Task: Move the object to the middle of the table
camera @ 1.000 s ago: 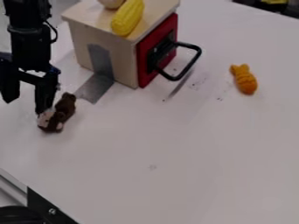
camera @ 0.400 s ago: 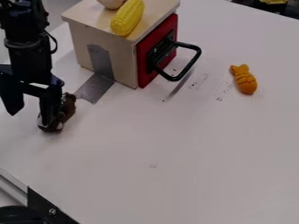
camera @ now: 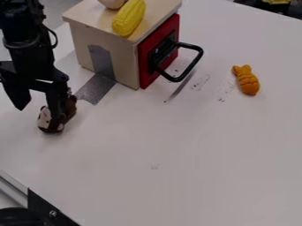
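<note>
The gripper (camera: 39, 113) is open over the table (camera: 177, 145), its 2 fingers spread. The toy (camera: 49, 126) lies on the table right by it, partly behind 1 finger; whether they touch, I can't tell. Up and right of the gripper in view stands the box (camera: 127, 64), corn (camera: 128, 18) on top; well apart, farther right, lies the fish (camera: 248, 82).
</note>
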